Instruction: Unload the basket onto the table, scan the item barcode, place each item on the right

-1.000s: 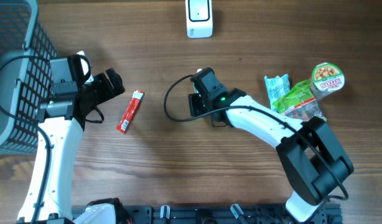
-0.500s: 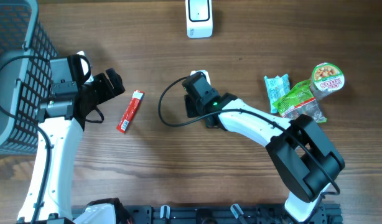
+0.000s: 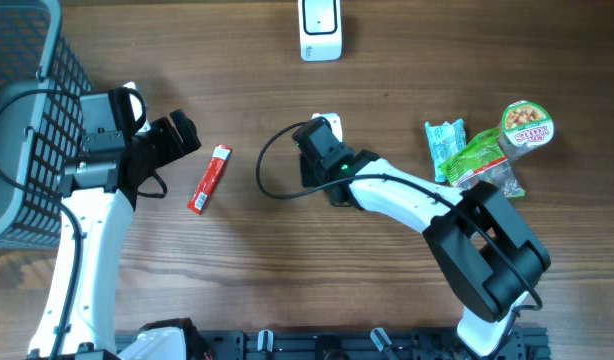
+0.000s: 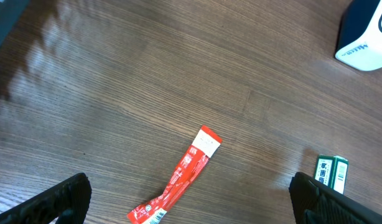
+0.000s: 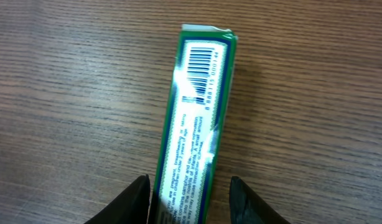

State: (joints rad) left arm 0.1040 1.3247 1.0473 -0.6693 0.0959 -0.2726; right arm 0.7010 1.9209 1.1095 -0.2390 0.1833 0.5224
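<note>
Now clamping right gripper [image 5: 191, 196] on box [image 5: 194, 118] end, probably leaving barcode [image 5: 200, 65] bare for scanner [image 3: 320, 28]; holding left gripper [image 4: 191, 193] wide apart above sachet [image 4: 178, 183].

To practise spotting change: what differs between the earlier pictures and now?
The right gripper swung slightly left, and its jaws narrowed around the green box; a firm grip cannot be confirmed. Left gripper, red stick, scanner and snacks stayed put.

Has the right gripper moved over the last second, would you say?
Yes. In the overhead view the right gripper has shifted slightly toward the red packet, away from the snacks.
</note>
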